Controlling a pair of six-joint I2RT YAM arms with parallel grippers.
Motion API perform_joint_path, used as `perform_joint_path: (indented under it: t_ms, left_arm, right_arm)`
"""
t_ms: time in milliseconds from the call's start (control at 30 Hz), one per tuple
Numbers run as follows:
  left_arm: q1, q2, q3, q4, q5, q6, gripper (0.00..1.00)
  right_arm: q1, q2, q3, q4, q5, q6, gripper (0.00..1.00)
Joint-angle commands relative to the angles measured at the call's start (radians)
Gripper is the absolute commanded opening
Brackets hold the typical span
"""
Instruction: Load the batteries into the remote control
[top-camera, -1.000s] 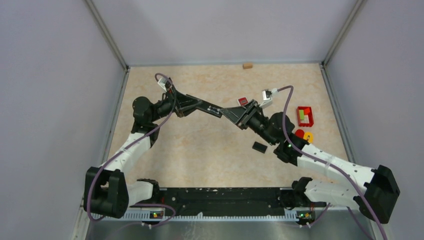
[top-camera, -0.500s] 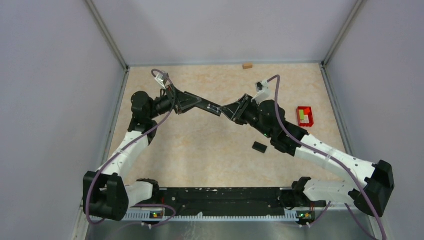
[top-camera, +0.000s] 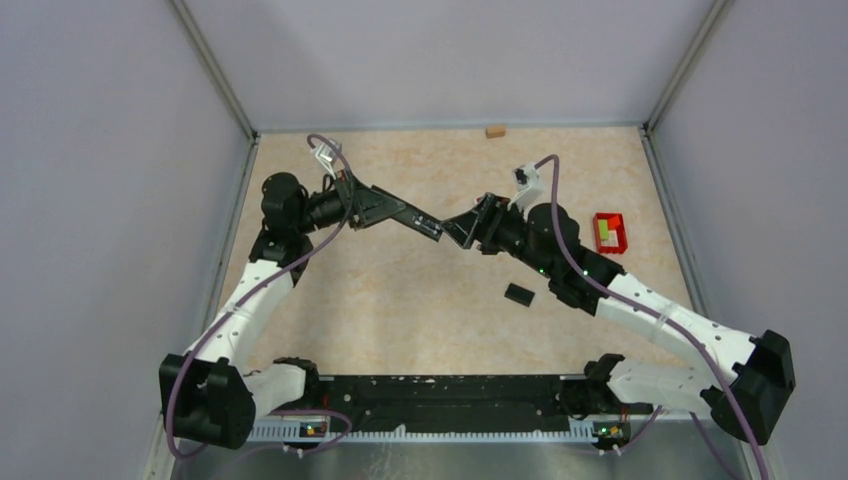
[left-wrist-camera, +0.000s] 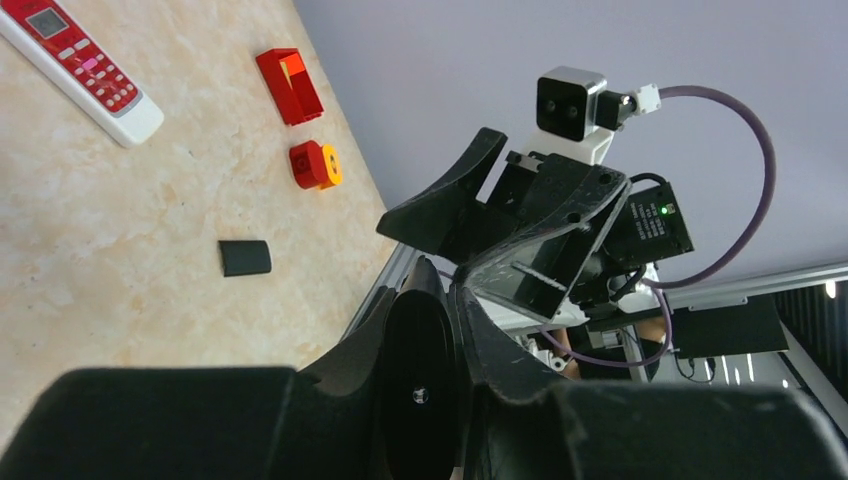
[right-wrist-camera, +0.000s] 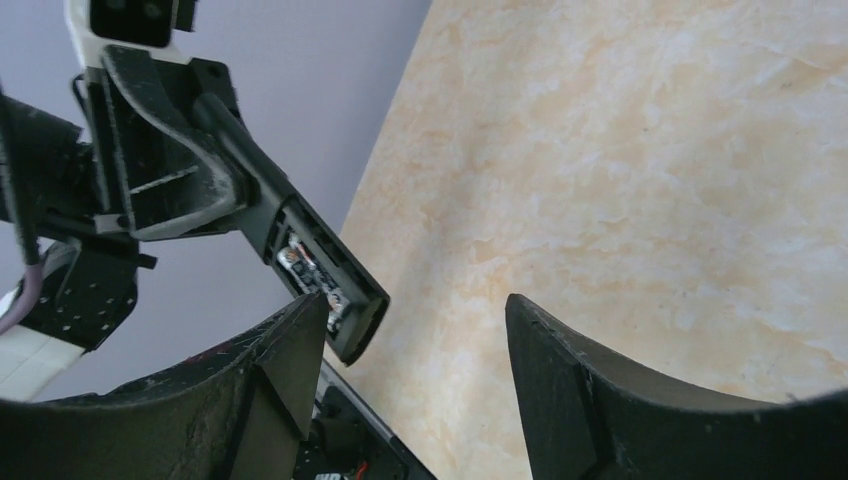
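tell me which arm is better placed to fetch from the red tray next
Right. The left gripper is shut on the black remote, so it is busy. The right gripper is open with nothing between its fingers, and the red tray lies on its side.

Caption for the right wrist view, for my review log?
Left gripper holds the black remote, battery bay exposed, near the open right gripper above the table.
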Motion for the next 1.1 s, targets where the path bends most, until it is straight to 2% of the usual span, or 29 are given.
perform_joint_path:
  t_ms: [0,200,400,600,800,867,967,1067]
  left_arm:
    - [0.001,-0.017,0.037,-0.031,0.041,0.078,0.0]
    - [0.007,-0.025,0.036,-0.042,0.042,0.095,0.0]
    - [0.01,-0.027,0.038,-0.039,0.048,0.092,0.0]
    - [0.01,-0.032,0.046,-0.039,0.055,0.089,0.0]
    - [0.01,-0.04,0.044,-0.035,0.059,0.086,0.0]
    - [0.011,-0.04,0.044,-0.04,0.058,0.091,0.0]
    - [0.013,-0.036,0.044,-0.062,0.05,0.111,0.0]
    - [0.017,-0.029,0.038,-0.076,0.04,0.126,0.0]
  right_arm:
    - [-0.023,-0.042,-0.032,0.188,-0.097,0.031,0.68]
    - [-0.022,-0.045,-0.063,0.29,-0.126,0.047,0.68]
    - [-0.024,0.003,-0.028,0.226,-0.154,0.019,0.67]
    - [-0.025,0.039,-0.012,0.197,-0.187,0.006,0.49]
    - [-0.026,0.077,0.008,0.148,-0.202,-0.004,0.23]
    - [-0.028,0.078,0.009,0.145,-0.195,-0.003,0.21]
    - [-0.035,0.068,0.013,0.142,-0.192,-0.006,0.28]
    - [-0.045,0.042,0.012,0.134,-0.188,-0.021,0.54]
